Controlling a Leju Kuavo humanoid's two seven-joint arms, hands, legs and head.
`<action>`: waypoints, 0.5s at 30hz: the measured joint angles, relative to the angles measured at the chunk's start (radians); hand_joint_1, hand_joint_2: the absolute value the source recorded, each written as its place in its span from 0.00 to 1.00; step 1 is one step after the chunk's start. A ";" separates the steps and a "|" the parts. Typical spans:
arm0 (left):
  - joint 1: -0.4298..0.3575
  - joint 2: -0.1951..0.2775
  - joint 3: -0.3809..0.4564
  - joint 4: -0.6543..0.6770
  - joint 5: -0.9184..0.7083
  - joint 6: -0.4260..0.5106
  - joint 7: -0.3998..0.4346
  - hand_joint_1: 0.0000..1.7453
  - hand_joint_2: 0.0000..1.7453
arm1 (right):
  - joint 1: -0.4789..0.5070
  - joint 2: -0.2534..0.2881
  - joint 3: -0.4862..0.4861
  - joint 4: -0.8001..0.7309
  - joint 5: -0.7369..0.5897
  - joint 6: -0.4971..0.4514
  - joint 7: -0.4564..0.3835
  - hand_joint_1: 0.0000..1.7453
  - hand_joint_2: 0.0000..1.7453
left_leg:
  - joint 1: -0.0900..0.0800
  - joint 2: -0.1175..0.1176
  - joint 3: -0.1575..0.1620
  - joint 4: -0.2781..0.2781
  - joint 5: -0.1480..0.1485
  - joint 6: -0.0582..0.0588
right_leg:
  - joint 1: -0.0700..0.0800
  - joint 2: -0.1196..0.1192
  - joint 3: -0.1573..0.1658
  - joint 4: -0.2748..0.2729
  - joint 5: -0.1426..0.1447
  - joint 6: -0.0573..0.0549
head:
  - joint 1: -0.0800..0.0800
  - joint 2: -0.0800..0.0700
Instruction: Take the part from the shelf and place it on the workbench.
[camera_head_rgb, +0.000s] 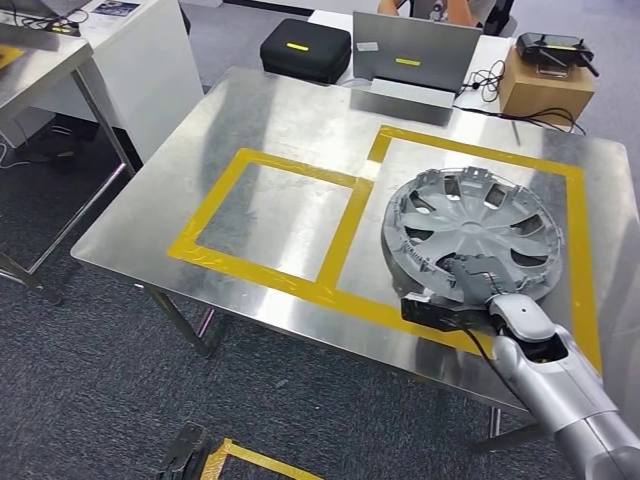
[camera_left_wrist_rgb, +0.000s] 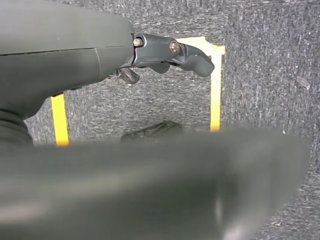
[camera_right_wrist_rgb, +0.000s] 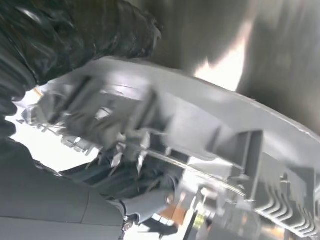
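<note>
We are at the placing step: our right hand (camera_head_rgb: 472, 283) grips the part (camera_head_rgb: 472, 232) resting on the table (camera_head_rgb: 302, 120); next we release it, while our left hand (camera_left_wrist_rgb: 166, 55) hangs empty, fingers apart

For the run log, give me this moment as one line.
right hand: holds hubcap | hubcap: over workbench, larger taped box | left hand: empty
</note>
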 joint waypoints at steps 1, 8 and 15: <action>0.002 0.001 0.000 0.000 0.002 0.000 -0.001 0.00 0.50 | 0.003 -0.001 -0.002 -0.001 -0.018 0.018 0.003 0.00 0.50 | 0.000 0.000 0.000 0.000 0.000 0.000 | 0.000 0.000 0.000 0.000 0.000 0.000 | 0.000 0.000; 0.011 0.004 0.003 0.000 0.019 0.003 -0.023 0.00 0.00 | 0.044 -0.037 -0.012 -0.094 -0.162 0.173 0.047 0.00 0.00 | 0.000 -0.002 -0.001 0.000 0.000 0.000 | 0.000 -0.002 -0.001 0.000 0.000 0.000 | 0.000 0.000; 0.020 0.008 0.013 0.000 0.028 0.009 -0.037 0.00 0.00 | 0.118 -0.112 -0.011 -0.262 -0.178 0.168 0.086 0.00 0.00 | 0.000 -0.002 -0.002 0.000 0.000 0.000 | 0.000 -0.003 -0.002 0.000 0.000 0.000 | 0.000 0.000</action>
